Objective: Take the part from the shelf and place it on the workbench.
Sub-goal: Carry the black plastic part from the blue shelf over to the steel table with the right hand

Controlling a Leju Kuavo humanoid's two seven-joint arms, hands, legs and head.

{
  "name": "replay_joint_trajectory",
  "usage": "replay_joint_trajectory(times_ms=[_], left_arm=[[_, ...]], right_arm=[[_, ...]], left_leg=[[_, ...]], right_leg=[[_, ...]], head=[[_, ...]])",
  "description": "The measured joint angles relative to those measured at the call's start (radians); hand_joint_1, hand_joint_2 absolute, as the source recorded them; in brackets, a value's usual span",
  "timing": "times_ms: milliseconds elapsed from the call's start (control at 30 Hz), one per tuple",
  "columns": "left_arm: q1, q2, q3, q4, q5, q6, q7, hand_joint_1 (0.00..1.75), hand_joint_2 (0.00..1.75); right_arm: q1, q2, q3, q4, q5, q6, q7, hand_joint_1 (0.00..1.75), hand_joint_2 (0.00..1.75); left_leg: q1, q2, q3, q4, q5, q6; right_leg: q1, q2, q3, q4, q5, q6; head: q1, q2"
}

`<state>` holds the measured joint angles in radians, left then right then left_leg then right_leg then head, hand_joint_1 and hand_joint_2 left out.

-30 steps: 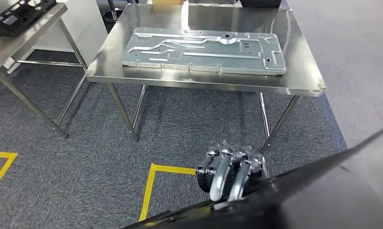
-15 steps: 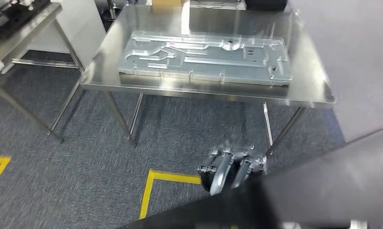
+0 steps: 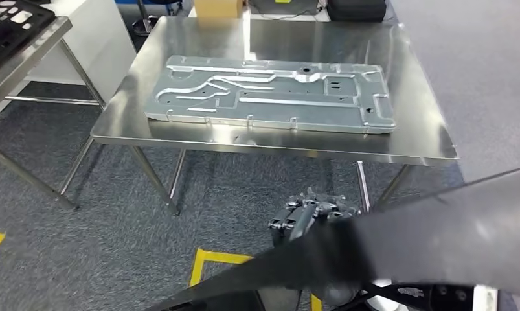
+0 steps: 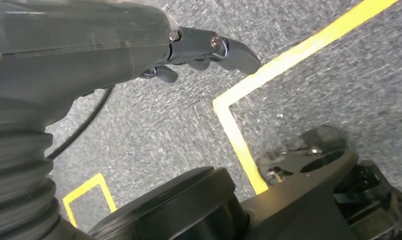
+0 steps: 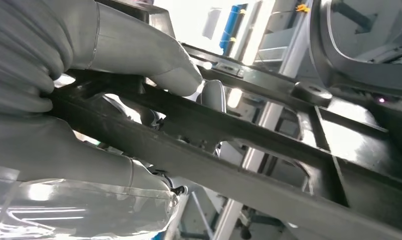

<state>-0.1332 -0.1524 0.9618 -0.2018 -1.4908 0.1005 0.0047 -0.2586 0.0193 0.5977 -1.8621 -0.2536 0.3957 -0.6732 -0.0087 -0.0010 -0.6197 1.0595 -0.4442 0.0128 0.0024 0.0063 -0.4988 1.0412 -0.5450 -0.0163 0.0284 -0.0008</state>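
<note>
1. The black part (image 3: 425, 240) (a flat, dark frame with ribs and cut-outs) hangs in the air on the near side of the steel table (image 3: 412, 129), lower than the tabletop and clear of it, tilted so that its right end stands higher than its left.
2. The right hand (image 5: 88, 125) holds the black part: in the right wrist view a thick grey thumb lies over one bar of the frame and the other fingers wrap the same bar from the other side.
3. In the head view a hand (image 3: 309, 217) shows at the part's far edge, between the part and the table's front legs, its fingers curled over that edge.
4. The left hand (image 4: 198, 52) shows in the left wrist view above grey carpet (image 4: 153, 130) crossed by yellow tape (image 4: 249, 100); its dark fingers are bent and close together, and I cannot tell whether they grip anything.
5. On the table lies a long silver metal panel (image 3: 270, 94), flat, its long side running along the table's front edge and set a little back from it.
6. Beyond the table's far edge stands a cardboard box (image 3: 217, 8); to the table's left stands a second table (image 3: 24, 48) carrying a dark frame (image 3: 8, 29).
</note>
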Motion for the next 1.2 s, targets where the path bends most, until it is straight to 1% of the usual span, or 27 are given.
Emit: replay_joint_trajectory(times_ms=[100,133,167,233,267,300,333,367,400,433,467,500,567,600,667,700,767,800,833,867,933,967,1000,1033,1133,1167,1200], left_arm=[[0.002,0.0,-0.001,0.0,-0.003,0.002,0.004,0.0,1.75],[0.003,0.0,-0.001,0.0,-0.003,0.002,0.005,0.0,1.75],[0.005,0.0,-0.001,0.0,-0.003,0.002,0.005,0.0,1.75],[0.008,-0.001,-0.001,0.0,-0.001,0.004,0.004,0.0,1.75],[0.01,-0.001,-0.001,0.0,0.0,0.005,0.003,0.0,1.75],[0.012,-0.001,-0.001,0.0,0.001,0.006,0.002,0.0,1.75],[0.014,-0.002,-0.001,0.0,0.002,0.007,0.002,0.0,1.75],[0.016,-0.002,-0.001,0.0,0.002,0.008,0.001,0.0,1.75],[0.019,-0.002,-0.001,0.0,0.002,0.009,0.001,0.0,1.75],[0.021,-0.002,-0.001,0.0,0.002,0.01,0.001,0.0,1.75],[0.022,-0.002,-0.001,0.0,0.003,0.011,0.0,0.0,1.75],[0.022,-0.002,-0.001,0.0,0.003,0.012,0.0,0.0,1.75],[0.02,-0.001,-0.001,0.0,0.003,0.013,-0.003,0.0,1.75],[0.019,-0.001,-0.001,0.0,0.003,0.013,-0.004,0.0,1.75],[0.018,-0.001,-0.001,0.0,0.004,0.014,-0.006,0.0,1.75],[0.017,-0.001,-0.001,0.0,0.005,0.013,-0.007,0.0,1.75],[0.009,-0.001,0.0,0.0,0.007,0.012,-0.01,0.0,1.75],[0.006,-0.001,0.0,0.0,0.009,0.012,-0.01,0.0,1.75],[0.004,-0.001,0.0,0.0,0.01,0.012,-0.011,0.0,1.75],[0.004,-0.001,0.0,0.0,0.011,0.012,-0.011,0.0,1.75],[0.006,0.0,0.0,0.0,0.013,0.013,-0.013,0.0,1.75],[0.006,0.002,0.0,0.0,0.013,0.013,-0.014,0.0,1.75],[0.006,0.003,0.001,0.0,0.014,0.012,-0.015,0.0,1.75],[0.006,0.003,0.001,0.0,0.014,0.012,-0.017,0.0,1.75],[0.005,0.002,0.001,0.0,0.013,0.01,-0.019,0.0,1.75],[0.006,0.001,0.001,0.0,0.013,0.009,-0.02,0.0,1.75],[0.006,0.001,0.001,0.0,0.013,0.009,-0.021,0.0,1.75]], right_arm=[[-0.005,-0.003,0.002,-0.001,-0.004,0.0,-0.001,1.75,1.75],[-0.008,-0.004,0.003,-0.001,-0.005,0.0,-0.002,1.75,1.75],[-0.01,-0.005,0.003,-0.002,-0.006,0.0,-0.003,1.75,1.75],[-0.012,-0.006,0.004,-0.001,-0.007,0.0,-0.006,1.75,1.75],[-0.011,-0.008,0.005,0.0,-0.008,0.001,-0.008,1.75,1.75],[-0.011,-0.009,0.005,0.001,-0.008,0.002,-0.01,1.75,1.75],[-0.011,-0.01,0.005,0.002,-0.008,0.003,-0.012,1.75,1.75],[-0.011,-0.01,0.006,0.003,-0.008,0.003,-0.014,1.75,1.75],[-0.011,-0.01,0.006,0.004,-0.008,0.004,-0.015,1.75,1.75],[-0.01,-0.011,0.006,0.006,-0.009,0.004,-0.016,1.75,1.75],[-0.009,-0.012,0.006,0.008,-0.009,0.004,-0.016,1.75,1.75],[-0.008,-0.013,0.007,0.009,-0.009,0.004,-0.016,1.75,1.75],[-0.008,-0.013,0.007,0.01,-0.008,0.004,-0.016,1.75,1.75],[-0.009,-0.013,0.007,0.01,-0.008,0.004,-0.017,1.75,1.75],[-0.01,-0.013,0.008,0.009,-0.008,0.004,-0.017,1.75,1.75],[-0.01,-0.013,0.008,0.009,-0.008,0.004,-0.017,1.75,1.75],[-0.01,-0.013,0.008,0.009,-0.007,0.005,-0.016,1.75,1.75],[-0.01,-0.013,0.009,0.009,-0.006,0.006,-0.015,1.75,1.75],[-0.01,-0.012,0.009,0.009,-0.004,0.008,-0.013,1.75,1.75],[-0.01,-0.011,0.01,0.009,-0.002,0.012,-0.011,1.75,1.75],[-0.009,-0.007,0.01,0.007,0.003,0.018,-0.003,1.75,1.75],[-0.009,-0.005,0.011,0.006,0.005,0.02,0.001,1.75,1.75],[-0.009,-0.004,0.011,0.004,0.006,0.021,0.006,1.75,1.75],[-0.01,-0.002,0.011,0.003,0.008,0.02,0.009,1.75,1.75],[-0.012,0.003,0.012,-0.007,0.012,0.015,0.019,1.75,1.75],[-0.013,0.004,0.012,-0.011,0.014,0.011,0.022,1.75,1.75],[-0.013,0.005,0.012,-0.014,0.019,0.006,0.023,1.75,1.75]], left_leg=[[-0.002,-0.002,0.043,-0.038,-0.006,0.015],[0.001,-0.003,0.061,-0.048,-0.01,0.02],[0.003,-0.003,0.075,-0.056,-0.012,0.022],[0.006,-0.004,0.09,-0.06,-0.025,0.025],[0.009,-0.005,0.097,-0.06,-0.033,0.023],[0.012,-0.007,0.109,-0.06,-0.044,0.02],[0.015,-0.008,0.124,-0.06,-0.057,0.015],[0.018,-0.01,0.142,-0.06,-0.072,0.01],[0.021,-0.01,0.157,-0.06,-0.087,0.004],[0.022,-0.011,0.171,-0.058,-0.101,-0.002],[0.022,-0.01,0.178,-0.057,-0.115,-0.01],[0.021,-0.009,0.184,-0.058,-0.123,-0.017],[0.021,-0.007,0.189,-0.053,-0.124,-0.032],[0.022,-0.006,0.186,-0.034,-0.117,-0.036],[0.024,-0.005,0.138,0.054,-0.112,-0.042],[0.023,-0.005,0.101,0.113,-0.124,-0.042],[0.022,-0.005,0.029,0.197,-0.179,-0.042],[0.022,-0.005,0.008,0.206,-0.202,-0.041],[0.022,-0.005,-0.002,0.192,-0.205,-0.039],[0.021,-0.005,-0.002,0.154,-0.18,-0.036],[0.015,-0.004,0.003,0.053,-0.067,-0.026],[0.011,-0.004,0.005,0.014,-0.023,-0.02],[0.005,-0.003,0.004,-0.006,0.006,-0.015],[0.001,-0.003,0.003,-0.01,0.007,-0.011],[0.007,-0.004,0.02,-0.035,0.012,0.001],[0.01,-0.003,0.028,-0.044,0.013,0.006],[0.011,-0.002,0.034,-0.049,0.011,0.009]], right_leg=[[-0.005,-0.003,0.007,0.031,0.003,0.018],[-0.006,-0.003,-0.007,0.06,0.0,0.023],[-0.008,-0.003,-0.034,0.103,-0.012,0.028],[-0.013,-0.003,-0.12,0.204,-0.049,0.04],[-0.016,-0.003,-0.161,0.239,-0.065,0.045],[-0.019,-0.003,-0.192,0.249,-0.067,0.05],[-0.022,-0.004,-0.208,0.23,-0.05,0.054],[-0.025,-0.005,-0.211,0.185,-0.008,0.057],[-0.028,-0.007,-0.209,0.125,0.059,0.059],[-0.028,-0.009,-0.208,0.072,0.113,0.057],[-0.026,-0.01,-0.209,0.036,0.155,0.05],[-0.025,-0.009,-0.211,0.018,0.174,0.041],[-0.022,-0.004,-0.205,0.015,0.162,0.02],[-0.023,-0.004,-0.195,0.01,0.154,0.011],[-0.023,-0.005,-0.167,0.002,0.137,-0.001],[-0.022,-0.006,-0.153,-0.001,0.127,-0.005],[-0.018,-0.007,-0.127,-0.003,0.106,-0.01],[-0.016,-0.007,-0.112,-0.003,0.095,-0.012],[-0.014,-0.005,-0.095,-0.003,0.083,-0.012],[-0.013,-0.003,-0.077,-0.002,0.072,-0.012],[-0.012,0.0,-0.05,0.001,0.05,-0.008],[-0.011,0.001,-0.044,0.004,0.041,-0.003],[-0.012,0.002,-0.042,0.005,0.034,0.003],[-0.013,0.001,-0.04,0.006,0.029,0.009],[-0.014,-0.001,-0.038,0.012,0.012,0.027],[-0.013,-0.002,-0.052,0.041,-0.003,0.031],[-0.015,-0.002,-0.08,0.09,-0.024,0.034]], head=[[-0.001,0.0],[-0.001,0.0],[0.0,0.0],[0.002,0.0],[0.002,0.0],[0.002,0.0],[0.002,0.0],[0.002,0.0],[0.003,0.0],[0.004,0.0],[0.003,0.0],[0.003,0.0],[0.0,0.0],[0.0,0.0],[-0.003,0.0],[-0.005,0.0],[-0.005,0.0],[-0.005,0.0],[-0.005,0.0],[-0.005,0.0],[-0.005,0.0],[-0.006,0.0],[-0.007,0.0],[-0.008,0.0],[-0.008,0.0],[-0.008,0.0],[-0.007,0.0]])
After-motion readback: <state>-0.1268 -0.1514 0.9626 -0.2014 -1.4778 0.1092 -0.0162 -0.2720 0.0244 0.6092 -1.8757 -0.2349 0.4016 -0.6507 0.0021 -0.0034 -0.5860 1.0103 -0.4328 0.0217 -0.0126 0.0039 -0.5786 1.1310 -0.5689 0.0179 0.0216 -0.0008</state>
